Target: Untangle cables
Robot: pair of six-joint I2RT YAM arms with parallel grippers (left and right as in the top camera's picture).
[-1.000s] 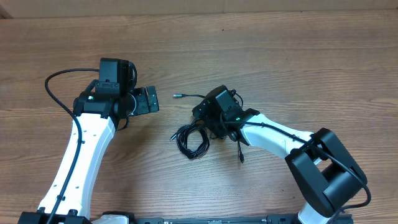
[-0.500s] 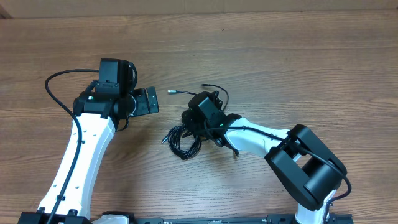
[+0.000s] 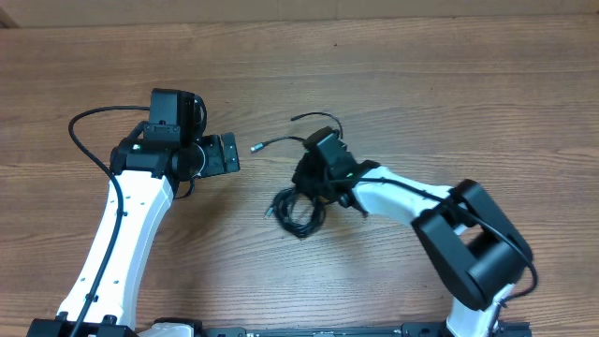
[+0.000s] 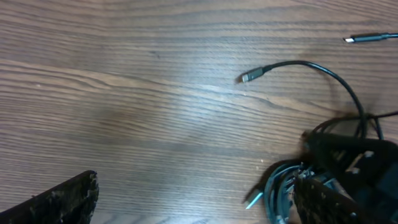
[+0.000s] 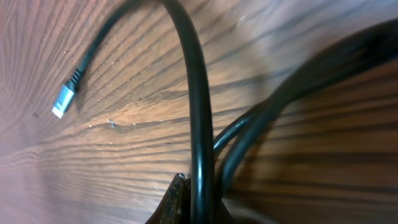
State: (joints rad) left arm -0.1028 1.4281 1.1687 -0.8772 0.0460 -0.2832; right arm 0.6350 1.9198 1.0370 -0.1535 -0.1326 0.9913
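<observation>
The cables (image 3: 296, 212) lie in a loose black coil on the table (image 3: 421, 84), just under and in front of my right hand (image 3: 311, 184). They look thin, light and floppy, so I expect the whole tangle to drag along if I lift. The sheath seems smooth and may slip. My right fingers are pinched fully together on one cord (image 5: 198, 124), close to where it leaves the coil. A silver plug (image 5: 62, 102) lies free beyond them; gripping near such an end seems the surer hold. My left hand (image 3: 225, 153) hangs wide open and empty, well apart.
</observation>
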